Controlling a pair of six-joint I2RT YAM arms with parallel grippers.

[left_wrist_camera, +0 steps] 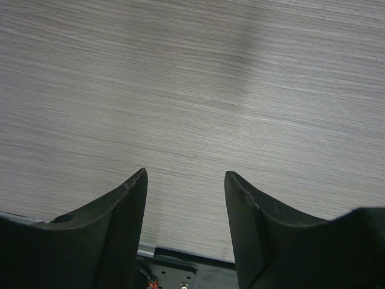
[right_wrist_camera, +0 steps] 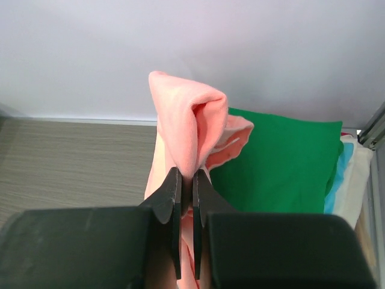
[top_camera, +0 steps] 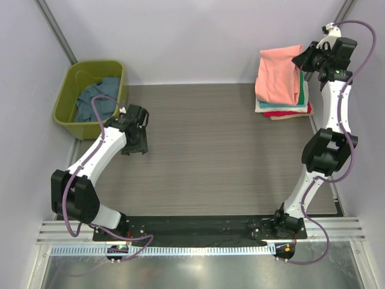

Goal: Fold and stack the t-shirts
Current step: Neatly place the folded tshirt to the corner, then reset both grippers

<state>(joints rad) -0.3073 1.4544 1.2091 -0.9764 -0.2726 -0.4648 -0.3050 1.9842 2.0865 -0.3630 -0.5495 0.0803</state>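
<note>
My right gripper (top_camera: 299, 60) is at the far right corner, shut on the salmon-pink t-shirt (top_camera: 278, 76). The shirt hangs folded from it over a stack of folded t-shirts (top_camera: 296, 107). In the right wrist view the gripper (right_wrist_camera: 186, 174) pinches a fold of the pink shirt (right_wrist_camera: 187, 120), with the green t-shirt (right_wrist_camera: 277, 162) on top of the stack beneath and teal and cream edges at its right. My left gripper (top_camera: 135, 146) is open and empty low over the table at the left; it also shows in the left wrist view (left_wrist_camera: 185, 176). A slate-blue t-shirt (top_camera: 96, 102) lies in the tub.
The olive-green plastic tub (top_camera: 75, 75) stands at the far left corner, just beyond my left arm. White walls close the back and sides. The wood-grain table (top_camera: 210, 144) lies between the arms. A black base plate (left_wrist_camera: 174, 274) shows at the table's front edge.
</note>
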